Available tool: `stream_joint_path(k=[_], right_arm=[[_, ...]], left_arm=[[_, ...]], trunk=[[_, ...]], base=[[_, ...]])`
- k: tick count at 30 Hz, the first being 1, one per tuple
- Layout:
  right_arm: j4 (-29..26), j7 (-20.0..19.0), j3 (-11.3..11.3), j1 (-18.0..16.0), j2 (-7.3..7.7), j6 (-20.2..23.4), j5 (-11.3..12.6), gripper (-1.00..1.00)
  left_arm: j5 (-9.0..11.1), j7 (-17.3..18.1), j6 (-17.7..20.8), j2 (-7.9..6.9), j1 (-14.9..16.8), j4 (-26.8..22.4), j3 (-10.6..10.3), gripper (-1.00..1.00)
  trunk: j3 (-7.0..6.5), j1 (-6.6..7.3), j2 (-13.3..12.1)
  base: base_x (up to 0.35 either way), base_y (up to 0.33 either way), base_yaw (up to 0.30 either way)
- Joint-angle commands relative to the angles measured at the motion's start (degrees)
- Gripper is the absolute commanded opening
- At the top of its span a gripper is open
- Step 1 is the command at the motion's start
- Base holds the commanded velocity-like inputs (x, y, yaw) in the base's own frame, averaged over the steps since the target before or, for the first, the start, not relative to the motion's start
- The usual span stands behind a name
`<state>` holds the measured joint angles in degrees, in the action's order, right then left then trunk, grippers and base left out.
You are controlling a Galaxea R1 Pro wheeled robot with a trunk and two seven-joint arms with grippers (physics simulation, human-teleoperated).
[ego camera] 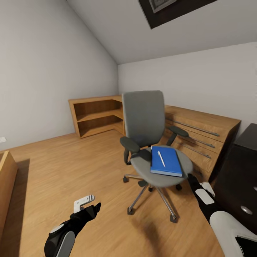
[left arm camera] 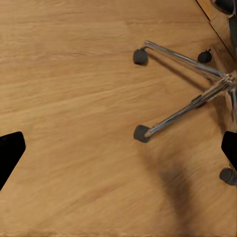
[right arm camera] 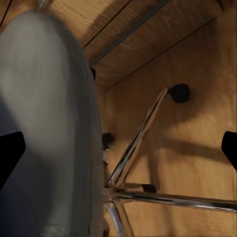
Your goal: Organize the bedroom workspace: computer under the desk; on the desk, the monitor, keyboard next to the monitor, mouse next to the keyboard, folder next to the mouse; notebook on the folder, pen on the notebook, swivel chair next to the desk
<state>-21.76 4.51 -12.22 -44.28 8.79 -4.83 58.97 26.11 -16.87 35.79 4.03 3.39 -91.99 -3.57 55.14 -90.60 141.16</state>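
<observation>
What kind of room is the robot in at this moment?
Probably an attic room used as a home office: a sloped ceiling, a swivel chair on the wooden floor, and a low wooden shelf unit along the walls.

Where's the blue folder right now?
In the head view, the folder lies flat on the swivel chair seat, right of centre, with the pen on top of it and the wooden drawer cabinet behind.

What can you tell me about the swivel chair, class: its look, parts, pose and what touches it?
The swivel chair has a grey padded seat and upright back, black armrests and a silver star base on black casters. It stands on the wooden floor before a light wooden cabinet. A blue folder with a white pen lies on its seat.
</observation>
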Motion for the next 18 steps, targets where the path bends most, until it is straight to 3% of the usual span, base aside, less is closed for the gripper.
stream_joint_path(k=[1,6,18], right_arm=[[-0.05,0.15,0.1,-0.02,0.0,-0.18,0.61,1.0],[-0.04,0.15,0.1,-0.02,0.0,-0.18,0.56,1.0],[0.13,0.15,0.15,-0.02,-0.06,-0.19,0.53,1.0]], left_arm=[[0.6,-0.55,0.13,-0.01,0.03,0.07,-0.04,1.0],[0.55,-0.5,-0.1,-0.06,0.03,0.78,-0.02,1.0],[0.45,-0.6,-0.26,-0.19,0.03,0.94,0.46,1.0]], trunk=[[0.05,0.05,0.03],[0.05,0.05,0.03],[0.05,0.05,0.03]], base=[[-0.326,0.0,0.0],[-0.225,0.0,0.0],[-0.017,0.0,0.0]])
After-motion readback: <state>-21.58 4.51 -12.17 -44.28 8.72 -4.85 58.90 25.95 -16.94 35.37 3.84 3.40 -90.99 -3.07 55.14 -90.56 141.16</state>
